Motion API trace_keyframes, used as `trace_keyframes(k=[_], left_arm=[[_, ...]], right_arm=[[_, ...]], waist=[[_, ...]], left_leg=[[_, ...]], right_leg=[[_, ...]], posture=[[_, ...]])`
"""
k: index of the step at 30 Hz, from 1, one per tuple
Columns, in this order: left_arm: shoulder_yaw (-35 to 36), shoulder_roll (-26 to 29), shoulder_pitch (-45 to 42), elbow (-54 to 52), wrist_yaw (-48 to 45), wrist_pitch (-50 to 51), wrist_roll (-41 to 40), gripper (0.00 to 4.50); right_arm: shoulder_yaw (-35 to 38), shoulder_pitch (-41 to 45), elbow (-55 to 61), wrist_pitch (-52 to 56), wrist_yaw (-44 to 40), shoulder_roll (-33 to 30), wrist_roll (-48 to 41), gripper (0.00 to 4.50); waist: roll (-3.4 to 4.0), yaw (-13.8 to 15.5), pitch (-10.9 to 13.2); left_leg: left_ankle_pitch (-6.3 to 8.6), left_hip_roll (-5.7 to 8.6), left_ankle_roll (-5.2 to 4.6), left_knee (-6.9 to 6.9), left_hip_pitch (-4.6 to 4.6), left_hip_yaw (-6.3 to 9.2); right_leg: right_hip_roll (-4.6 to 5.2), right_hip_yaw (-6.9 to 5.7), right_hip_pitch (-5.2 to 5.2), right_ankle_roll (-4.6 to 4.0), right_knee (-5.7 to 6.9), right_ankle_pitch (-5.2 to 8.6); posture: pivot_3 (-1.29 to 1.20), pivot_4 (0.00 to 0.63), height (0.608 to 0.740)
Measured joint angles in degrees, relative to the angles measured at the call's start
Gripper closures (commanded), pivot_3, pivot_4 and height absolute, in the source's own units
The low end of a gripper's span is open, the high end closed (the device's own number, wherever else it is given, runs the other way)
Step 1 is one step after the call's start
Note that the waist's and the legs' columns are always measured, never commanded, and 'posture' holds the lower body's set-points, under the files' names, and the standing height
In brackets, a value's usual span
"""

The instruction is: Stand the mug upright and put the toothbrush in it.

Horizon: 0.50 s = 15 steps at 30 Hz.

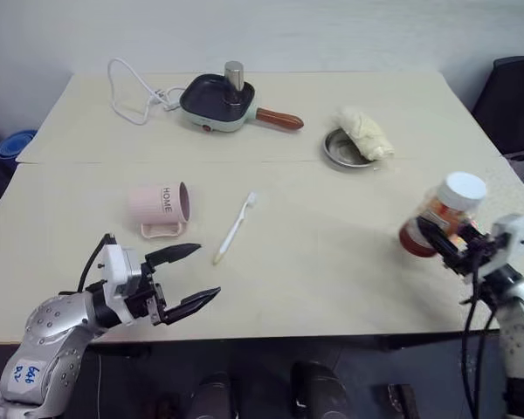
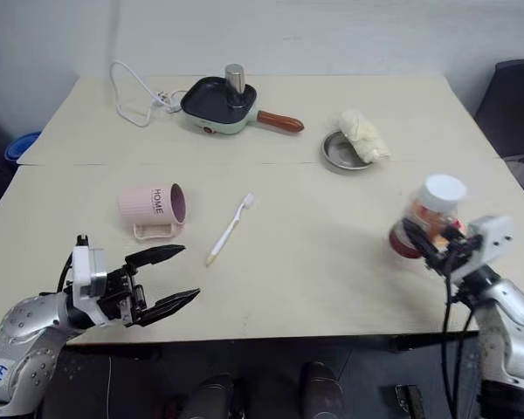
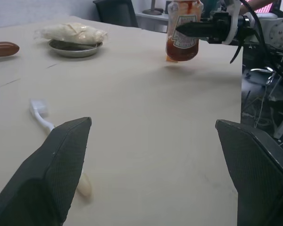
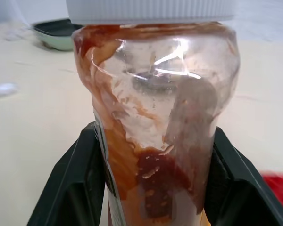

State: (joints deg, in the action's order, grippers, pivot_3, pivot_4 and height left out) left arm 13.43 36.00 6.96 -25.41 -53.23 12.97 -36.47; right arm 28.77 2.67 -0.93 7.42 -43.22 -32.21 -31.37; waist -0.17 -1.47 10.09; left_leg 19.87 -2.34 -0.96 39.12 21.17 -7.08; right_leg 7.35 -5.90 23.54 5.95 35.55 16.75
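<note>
Mug: the pale pink mug (image 1: 160,206) lies on its side at centre-left of the left eye view, dark mouth facing the frame's right, handle flat against the table (image 1: 332,262), "HOME" lettering turned upward.
Toothbrush: the toothbrush (image 1: 235,229) lies flat just right of the mug and apart from it, bristle head toward the upper right, yellowish handle end toward the lower left.
Left gripper: the left gripper (image 1: 185,278) hovers at lower left of the frame, below the mug, its 2 black fingers (image 3: 61,160) spread wide and holding nothing.
Right gripper: the right gripper (image 1: 441,237) at the right edge is clenched around the jar (image 1: 441,214), a white-capped jar smeared with orange-red contents, held above the table's right side, well clear of both task items.
Step in hand: judged as the right arm swiftly moving the jar aside while the left arm all but waits; the mug is not yet upright and the toothbrush is untouched.
Doing it well: come at the mug's closed end or rim, not the handle; pinch 1 wall near the mouth, then swing the mouth upward so the base settles flat.
Risk: a round plastic body may roll toward the toothbrush if nudged.
Farther off: a small pan (image 1: 218,102) with its white cord (image 1: 127,92), and a metal dish (image 1: 345,148) holding a pale bundle, sit along the frame's top.
</note>
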Motion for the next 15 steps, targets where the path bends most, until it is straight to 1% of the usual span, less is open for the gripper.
trace_keyframes(k=[2,5,7,8,9,12,15], left_arm=[[-0.7,0.1,-1.5,1.4,-0.7,-0.1,0.4,0.0],[-1.1,0.3,-3.3,2.0,-1.2,0.0,0.6,0.0],[-1.2,0.7,-4.4,2.4,-1.5,0.2,0.6,0.0],[-1.2,1.1,-4.7,2.8,-1.7,0.2,0.6,0.0],[-1.0,1.3,-4.4,3.4,-1.9,0.2,0.6,0.0],[-0.2,1.7,-3.4,3.9,-2.0,0.2,0.6,0.0],[1.7,2.2,-1.5,3.9,-1.9,0.2,0.6,0.0]], right_arm=[[1.6,-0.2,-4.1,-2.3,-1.2,-1.0,0.3,2.38],[1.9,0.4,-10.2,-4.3,-3.4,-1.9,0.6,2.38],[1.8,2.0,-13.0,-5.2,-4.6,-2.0,0.6,1.67],[1.6,3.3,-15.5,-6.5,-5.4,-2.1,0.8,1.43],[1.4,3.9,-17.4,-7.5,-6.3,-2.6,1.1,0.92],[-0.1,3.2,-20.9,-8.5,-7.6,-3.0,3.1,0.04],[0.4,2.3,-21.3,-10.9,-7.4,-3.3,3.8,0.04]], waist=[[0.01,-0.1,0.0],[0.01,-0.1,0.0],[-0.02,-0.2,0.0],[-0.07,-0.2,-0.1],[-0.08,-0.1,-0.1],[-0.03,0.1,0.0],[0.07,0.1,0.0]], left_leg=[[-0.01,-0.01,0.01,0.0,0.0,0.0],[-0.01,-0.02,0.02,0.0,-0.01,0.0],[-0.02,-0.04,0.04,0.0,-0.08,-0.01],[-0.03,-0.05,0.04,0.0,-0.11,-0.01],[-0.02,-0.05,0.04,0.0,-0.12,0.0],[-0.02,-0.04,0.03,0.0,-0.01,0.04],[-0.02,0.02,0.01,0.0,0.0,0.04]], right_leg=[[-0.04,-0.01,0.0,0.0,0.01,0.0],[-0.04,0.0,-0.01,0.0,0.05,0.0],[-0.06,0.01,-0.08,0.0,0.04,0.0],[-0.06,0.02,-0.11,0.01,0.02,0.0],[-0.04,0.01,-0.12,0.01,0.02,0.0],[0.0,-0.02,-0.08,0.01,0.01,0.0],[0.06,-0.02,-0.08,0.02,0.01,-0.01]], posture=[[0.0,0.15,0.74],[0.0,0.15,0.74],[0.0,0.15,0.74],[0.0,0.15,0.74],[0.0,0.15,0.74],[0.0,0.15,0.74],[0.0,0.15,0.74]])
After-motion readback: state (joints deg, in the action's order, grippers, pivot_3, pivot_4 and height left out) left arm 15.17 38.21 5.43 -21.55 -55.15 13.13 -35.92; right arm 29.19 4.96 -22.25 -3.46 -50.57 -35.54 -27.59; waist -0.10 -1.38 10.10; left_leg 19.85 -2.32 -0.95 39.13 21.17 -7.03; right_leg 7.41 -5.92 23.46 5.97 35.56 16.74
